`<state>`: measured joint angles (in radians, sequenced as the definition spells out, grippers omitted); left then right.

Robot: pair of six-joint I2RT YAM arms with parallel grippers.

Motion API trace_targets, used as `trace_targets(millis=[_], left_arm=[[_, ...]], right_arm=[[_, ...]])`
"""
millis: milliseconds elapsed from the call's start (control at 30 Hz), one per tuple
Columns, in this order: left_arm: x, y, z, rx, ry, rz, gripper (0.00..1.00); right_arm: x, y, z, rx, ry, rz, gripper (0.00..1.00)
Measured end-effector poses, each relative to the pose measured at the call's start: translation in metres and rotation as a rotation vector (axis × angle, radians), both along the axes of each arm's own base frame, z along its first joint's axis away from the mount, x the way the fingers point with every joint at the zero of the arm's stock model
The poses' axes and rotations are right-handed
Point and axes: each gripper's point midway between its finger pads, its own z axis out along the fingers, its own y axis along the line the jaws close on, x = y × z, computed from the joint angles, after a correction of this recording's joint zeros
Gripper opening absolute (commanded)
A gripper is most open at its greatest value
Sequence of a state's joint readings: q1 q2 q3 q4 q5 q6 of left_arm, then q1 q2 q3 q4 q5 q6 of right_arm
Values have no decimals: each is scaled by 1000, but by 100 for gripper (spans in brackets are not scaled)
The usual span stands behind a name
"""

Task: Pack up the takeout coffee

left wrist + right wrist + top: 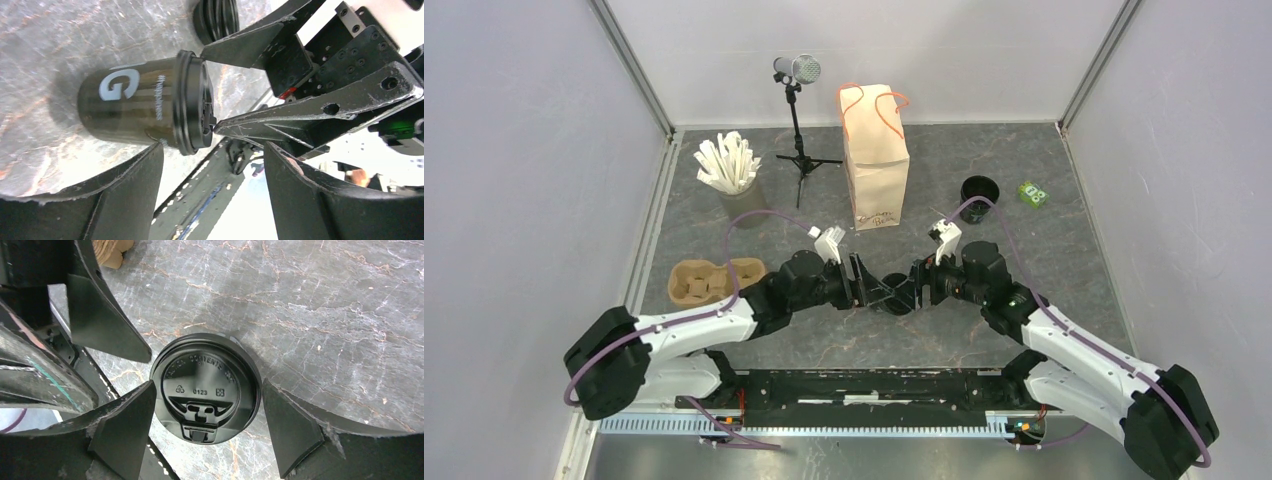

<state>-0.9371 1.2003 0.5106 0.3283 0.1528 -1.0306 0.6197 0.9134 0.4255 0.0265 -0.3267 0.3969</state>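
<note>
Quick tally, top view.
- Arms: two, left arm [694,330] from 7 o'clock and right arm [1084,350] from 5 o'clock.
- Grippers: two, left gripper [874,288] and right gripper [912,290], both at centre.
- Black cups: two, one lidded cup [135,107] at centre and one open-topped cup [979,190] at 1 o'clock.
- Black lid [206,387]: one, on the centre cup.
- Brown paper bag [876,160]: one, 12 o'clock, with two orange handles.
- Grey cup of white sticks [742,195]: one, 10 o'clock. The sticks are too bunched to count.
- Cardboard cup carrier [714,280]: one, 9 o'clock, two wells showing.
- Microphone on tripod [799,110]: one, 11 o'clock.
- Green packet [1031,193]: one, 2 o'clock.
</note>
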Motion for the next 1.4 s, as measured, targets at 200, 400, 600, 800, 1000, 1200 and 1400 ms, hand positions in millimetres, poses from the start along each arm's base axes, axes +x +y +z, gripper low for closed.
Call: trace_targets(millis=[200,400,600,800,1000,1200,1400], left_arm=[[5,20,4,128,-67,31,84],[10,45,10,224,-146,76,85],[8,56,-8,331,-169,40,85],[8,57,-18,381,-178,5,86],[5,44,-40,417,-133,-72,82],[5,36,-56,435,-98,-101,78],[16,26,-62,437,-87,-101,76]], right_arm=[[2,-6,2,-57,3,-10,85],[7,-11,8,-92,-16,-23,83],[1,-24,-2,-119,-2,-69,97],[-7,-43,-11,-126,-13,-145,98],[-15,-50,-29,-73,-93,-149,98],[-29,-39,-33,3,-210,-77,98],[-37,-34,-32,64,-275,-50,98]])
